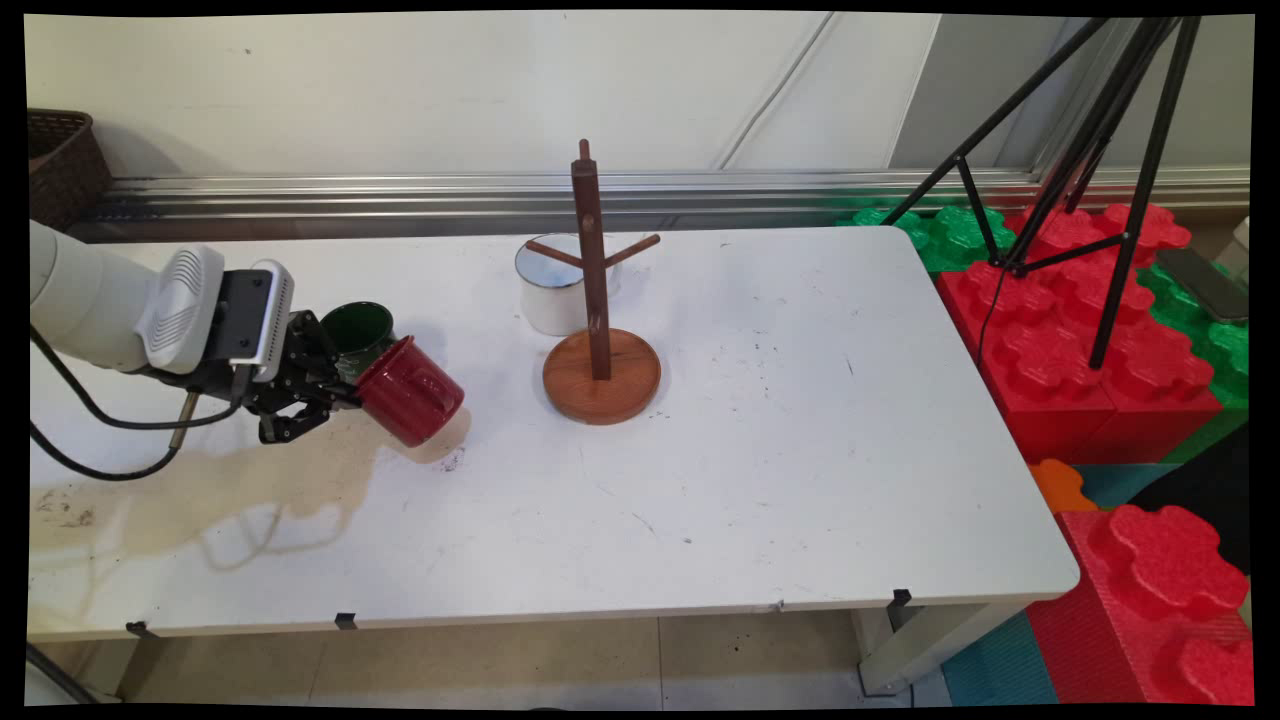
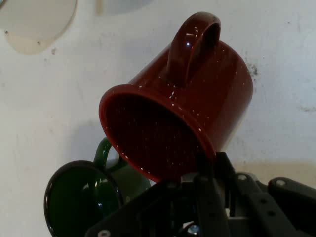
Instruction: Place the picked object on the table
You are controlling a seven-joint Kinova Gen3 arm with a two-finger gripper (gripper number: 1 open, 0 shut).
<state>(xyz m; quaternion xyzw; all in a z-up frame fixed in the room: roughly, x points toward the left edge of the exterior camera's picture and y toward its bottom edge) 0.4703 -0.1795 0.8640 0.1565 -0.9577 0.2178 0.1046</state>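
My gripper (image 1: 345,395) is shut on the rim of a dark red enamel mug (image 1: 410,391), which hangs tilted on its side just above the table at the left. In the hand view the red mug (image 2: 185,101) shows its open mouth and its handle pointing up, with one finger (image 2: 207,173) inside the rim. Right behind the gripper stands a dark green mug (image 1: 357,334) on the table; the green mug (image 2: 91,192) lies at the lower left of the hand view. A wooden mug tree (image 1: 598,300) stands mid-table, with a white mug (image 1: 553,285) behind it.
The arm's brownish shadow spreads over the white table (image 1: 760,480) at the front left. Red and green foam blocks (image 1: 1080,330) and a black tripod (image 1: 1090,150) stand off the right edge. A wicker basket (image 1: 60,165) sits at the back left.
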